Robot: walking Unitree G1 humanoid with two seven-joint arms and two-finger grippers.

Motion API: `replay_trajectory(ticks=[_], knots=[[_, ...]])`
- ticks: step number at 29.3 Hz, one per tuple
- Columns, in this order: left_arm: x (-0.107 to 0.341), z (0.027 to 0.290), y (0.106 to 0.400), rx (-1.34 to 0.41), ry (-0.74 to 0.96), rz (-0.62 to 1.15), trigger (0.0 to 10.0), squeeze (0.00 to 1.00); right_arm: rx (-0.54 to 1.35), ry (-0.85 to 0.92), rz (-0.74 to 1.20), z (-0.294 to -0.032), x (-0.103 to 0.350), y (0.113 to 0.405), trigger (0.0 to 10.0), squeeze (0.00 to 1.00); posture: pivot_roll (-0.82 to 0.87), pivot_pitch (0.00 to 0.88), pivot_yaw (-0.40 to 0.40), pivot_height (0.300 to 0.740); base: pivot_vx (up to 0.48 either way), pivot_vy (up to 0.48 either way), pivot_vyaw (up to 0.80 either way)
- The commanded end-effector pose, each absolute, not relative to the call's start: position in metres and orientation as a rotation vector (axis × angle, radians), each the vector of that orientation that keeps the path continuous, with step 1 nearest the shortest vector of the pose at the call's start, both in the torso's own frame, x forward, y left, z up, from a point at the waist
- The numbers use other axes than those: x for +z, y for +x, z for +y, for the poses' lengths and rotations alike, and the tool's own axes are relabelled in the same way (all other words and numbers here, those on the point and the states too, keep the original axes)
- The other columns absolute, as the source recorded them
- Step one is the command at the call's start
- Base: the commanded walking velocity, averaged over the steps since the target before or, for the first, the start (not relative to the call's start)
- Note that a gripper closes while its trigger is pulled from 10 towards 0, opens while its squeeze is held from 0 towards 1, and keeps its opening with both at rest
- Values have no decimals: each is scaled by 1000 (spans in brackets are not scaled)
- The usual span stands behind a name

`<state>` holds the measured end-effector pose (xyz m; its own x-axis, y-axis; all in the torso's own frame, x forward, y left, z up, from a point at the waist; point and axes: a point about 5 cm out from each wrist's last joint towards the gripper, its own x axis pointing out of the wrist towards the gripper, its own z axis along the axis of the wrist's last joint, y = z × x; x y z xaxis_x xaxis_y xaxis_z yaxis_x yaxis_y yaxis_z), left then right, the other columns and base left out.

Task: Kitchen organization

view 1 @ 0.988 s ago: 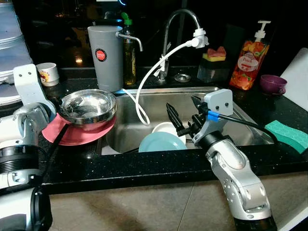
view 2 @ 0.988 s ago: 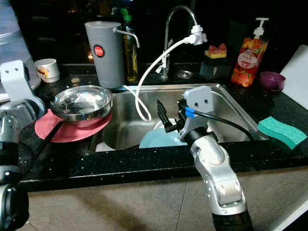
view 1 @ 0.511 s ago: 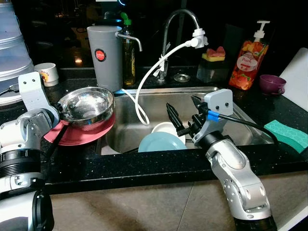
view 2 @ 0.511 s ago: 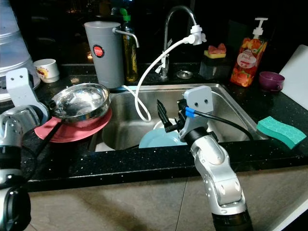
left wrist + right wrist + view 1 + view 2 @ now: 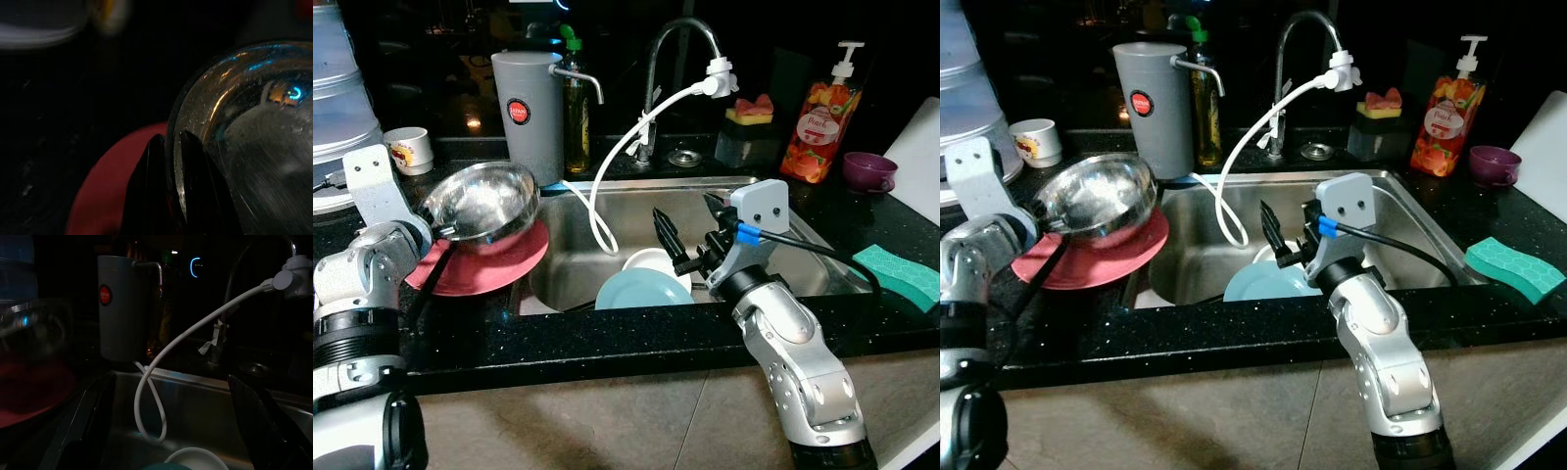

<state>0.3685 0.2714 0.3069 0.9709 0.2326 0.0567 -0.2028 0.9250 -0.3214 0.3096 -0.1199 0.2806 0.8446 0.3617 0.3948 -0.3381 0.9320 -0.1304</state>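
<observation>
a: where do the two head eyes look from?
b: from above the desk (image 5: 607, 338) edge, forward and down into the sink (image 5: 773, 211); both share the faucet (image 5: 1302, 39) and steel bowl (image 5: 481, 201), slightly offset sideways.
a: and the wrists?
b: the left wrist sits very near, along the left tool (image 5: 168, 161) at the bowl's rim over the red plate (image 5: 115, 186). the right wrist looks low across the sink between the right tool (image 5: 168, 431) fingers toward the grey dispenser (image 5: 122, 308) and white hose (image 5: 195, 333).
</observation>
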Motion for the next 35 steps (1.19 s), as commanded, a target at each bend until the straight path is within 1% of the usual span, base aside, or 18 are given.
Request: replay_trajectory(ticks=[1, 3, 6, 8, 10, 13, 15, 16, 19, 23, 27, 28, 29, 32, 35], knots=[[338, 266, 360, 157, -302, -288, 10000, 0, 359, -17, -459, -122, 287, 309, 10000, 0, 31, 109, -1, 740, 0, 0, 0], [345, 260, 357, 127, -227, -336, 10000, 0, 362, 50, -461, -121, 291, 309, 10000, 0, 31, 109, -1, 740, 0, 0, 0], [351, 245, 353, 93, -32, -411, 10000, 0, 372, 180, -461, -120, 297, 308, 10000, 0, 31, 109, -1, 740, 0, 0, 0], [352, 236, 351, 74, 62, -455, 10000, 0, 384, 237, -458, -118, 300, 308, 10000, 0, 31, 109, -1, 740, 0, 0, 0], [352, 225, 350, 46, 124, -498, 10000, 0, 418, 307, -447, -114, 303, 306, 10000, 0, 27, 108, -3, 740, 0, 0, 0], [351, 217, 350, 26, 138, -529, 10000, 0, 448, 360, -440, -109, 304, 305, 10000, 0, 27, 108, -3, 740, 0, 0, 0], [350, 202, 348, -12, 195, -576, 10000, 0, 489, 424, -430, -102, 306, 302, 10000, 0, 27, 108, -3, 740, 0, 0, 0], [350, 202, 348, -12, 195, -576, 10000, 0, 489, 424, -430, -102, 306, 302, 10000, 0, 27, 108, -3, 740, 0, 0, 0], [348, 187, 346, -68, 243, -606, 10000, 0, 509, 434, -402, -97, 303, 302, 10000, 0, 27, 108, -3, 740, 0, 0, 0], [342, 170, 344, -145, 267, -627, 10000, 0, 502, 399, -305, -91, 290, 307, 10000, 0, 27, 108, -3, 740, 0, 0, 0], [336, 154, 342, -223, 312, -643, 10000, 0, 517, 380, -279, -89, 288, 307, 10000, 0, 13, 109, -5, 740, 0, 0, 0], [336, 154, 342, -223, 312, -643, 10000, 0, 517, 380, -279, -89, 288, 307, 10000, 0, 13, 109, -5, 740, 0, 0, 0], [334, 147, 340, -252, 299, -657, 10000, 0, 512, 370, -268, -89, 287, 307, 10000, 0, 13, 109, -5, 740, 0, 0, 0], [334, 138, 336, -289, 291, -677, 10000, 0, 493, 355, -257, -92, 285, 309, 10000, 0, 8, 105, -7, 740, 0, 0, 0], [334, 136, 334, -300, 286, -686, 10000, 0, 473, 342, -244, -94, 284, 310, 10000, 0, 8, 105, -7, 740, 0, 0, 0]])
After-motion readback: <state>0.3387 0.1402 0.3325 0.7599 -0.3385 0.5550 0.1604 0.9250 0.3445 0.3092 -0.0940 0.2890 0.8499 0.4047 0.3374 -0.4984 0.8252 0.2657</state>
